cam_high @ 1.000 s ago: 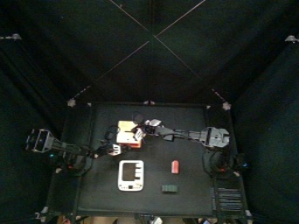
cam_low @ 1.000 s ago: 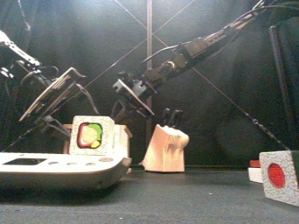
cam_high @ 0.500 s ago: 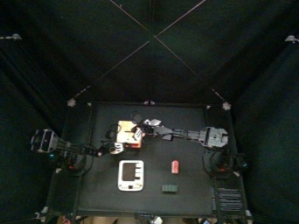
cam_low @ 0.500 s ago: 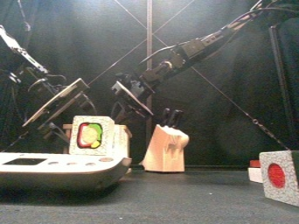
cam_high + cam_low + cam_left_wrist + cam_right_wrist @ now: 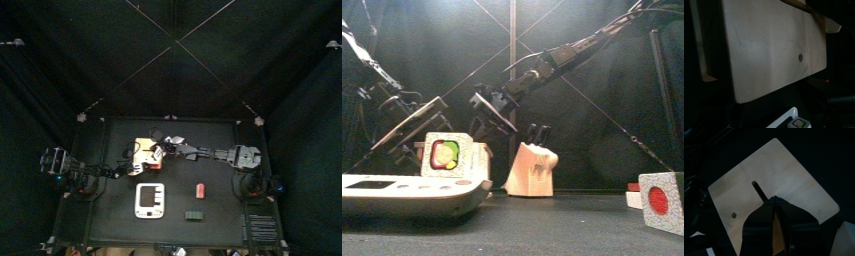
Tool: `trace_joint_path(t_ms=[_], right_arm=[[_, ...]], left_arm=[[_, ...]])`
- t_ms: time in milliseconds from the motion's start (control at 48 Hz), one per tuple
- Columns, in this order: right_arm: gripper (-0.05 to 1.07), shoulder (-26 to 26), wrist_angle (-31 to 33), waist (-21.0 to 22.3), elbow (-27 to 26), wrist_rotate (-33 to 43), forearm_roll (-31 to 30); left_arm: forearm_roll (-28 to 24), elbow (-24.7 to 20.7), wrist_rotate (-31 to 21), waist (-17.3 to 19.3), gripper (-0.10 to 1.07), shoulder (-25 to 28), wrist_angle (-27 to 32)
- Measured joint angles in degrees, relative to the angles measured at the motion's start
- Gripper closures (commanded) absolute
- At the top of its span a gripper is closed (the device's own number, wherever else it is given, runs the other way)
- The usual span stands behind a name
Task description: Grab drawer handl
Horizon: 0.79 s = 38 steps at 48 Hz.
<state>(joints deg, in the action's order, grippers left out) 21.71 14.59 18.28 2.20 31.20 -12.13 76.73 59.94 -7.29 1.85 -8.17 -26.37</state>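
The drawer [image 5: 144, 153] is a small cream-white box with an orange-red side, at the table's middle left. In the front view it [image 5: 442, 153] stands behind the white panel and a block with a green and red patch. My right gripper [image 5: 163, 148] reaches in from the right and hangs over its top. In the right wrist view its jaws [image 5: 771, 202] meet at a point against a pale face [image 5: 784, 173], at the end of a thin dark line. My left gripper [image 5: 118, 172] comes in low from the left [image 5: 412, 118]. The left wrist view shows mostly a pale face [image 5: 771, 50].
A flat white panel with dark windows [image 5: 148, 200] lies in front of the drawer [image 5: 409, 190]. A tiny red block [image 5: 199, 189] and a dark block [image 5: 195, 213] lie right of it. A pale wedge-shaped block [image 5: 533, 168] stands beside the drawer.
My left arm has stretched rightward toward the drawer and its gripper has sunk lower. The right arm and the drawer have not moved.
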Motion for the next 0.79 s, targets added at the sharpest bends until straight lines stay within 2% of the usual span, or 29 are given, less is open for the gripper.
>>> trace_joint_path(t_ms=[542, 792], right_arm=[[0.58, 0.0, 0.3, 0.0, 0.0, 0.0, 0.1], [0.58, 0.0, 0.3, 0.0, 0.2, 0.1, 0.2]], left_arm=[[0.9, -1.1, 0.0, 0.5, 0.43, 1.8, 1.7], [1.1, -1.1, 0.0, 0.2, 0.46, 1.8, 1.8]])
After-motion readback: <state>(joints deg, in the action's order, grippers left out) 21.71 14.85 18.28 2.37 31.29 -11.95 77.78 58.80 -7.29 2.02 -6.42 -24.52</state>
